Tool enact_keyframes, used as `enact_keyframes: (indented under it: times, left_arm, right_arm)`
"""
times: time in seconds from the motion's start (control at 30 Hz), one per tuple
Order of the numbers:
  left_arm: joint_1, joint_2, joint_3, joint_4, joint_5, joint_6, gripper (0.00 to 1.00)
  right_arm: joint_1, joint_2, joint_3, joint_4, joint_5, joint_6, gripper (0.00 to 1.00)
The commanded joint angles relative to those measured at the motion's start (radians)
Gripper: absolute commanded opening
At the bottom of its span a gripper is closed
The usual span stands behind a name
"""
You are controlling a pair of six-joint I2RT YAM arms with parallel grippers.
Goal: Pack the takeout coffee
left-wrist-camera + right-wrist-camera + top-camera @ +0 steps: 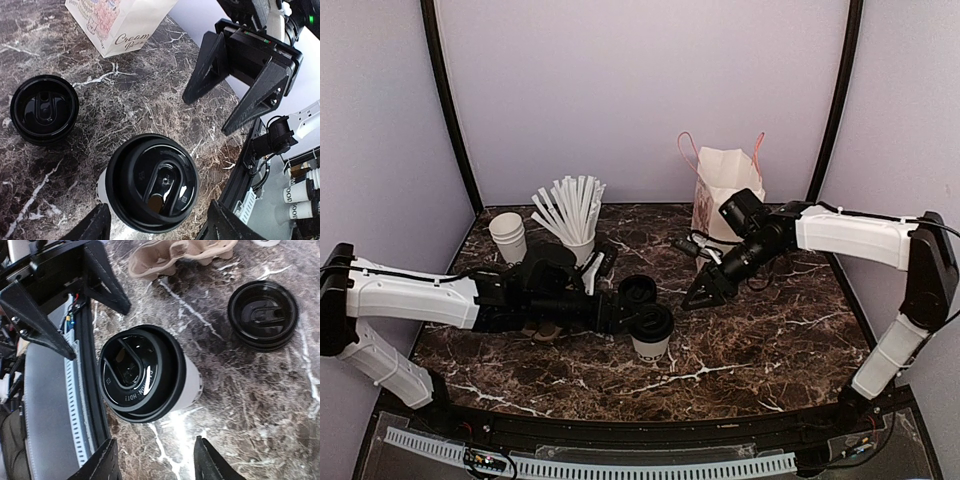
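Pale lavender walls close in a dark marble table (770, 340) veined with white. From the top camera, the takeout coffee (651, 333) stands upright near the middle of the table, a white cup under a black dome lid, with dark lettering near its base. Just behind it sits a stack of black lids (638, 291). The left gripper (626, 313) reaches in low from the left, its tip just beside the cup. The right gripper (698, 297) hangs tilted down-left, close to the cup but apart from it. A paper bag (725, 190) with pink handles stands at the back, and to the left are a stack of white cups (507, 236) and a cup of straws (574, 216).

On the left wrist camera, the takeout coffee (152, 182) sits between the left gripper's (160, 205) spread fingers, with nothing clamped. The stack of black lids (44, 109) lies to the left, the paper bag (120, 22) beyond, and the right gripper (207, 116) hovers with its jaws wide.

On the right wrist camera, the takeout coffee (145, 372) stands ahead of the right gripper's (155, 440) parted fingers, untouched by them. The left gripper (98, 335) is spread at the upper left. The stack of black lids (263, 315) sits to the right, with a cardboard cup carrier (180, 255) at the top edge
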Motion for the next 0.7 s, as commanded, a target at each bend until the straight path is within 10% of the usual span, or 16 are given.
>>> enact_keyframes:
  times: [0.0,0.67]
  left_arm:
    - [0.031,0.041,0.034,-0.028,0.111,-0.054,0.67]
    - [0.066,0.185,0.046,-0.03,0.232,-0.095,0.51]
  right_arm:
    - [-0.011,0.064,0.005,0.026,-0.143,0.054,0.52]
    - [-0.024,0.263,0.046,0.021,-0.255,0.115,0.42]
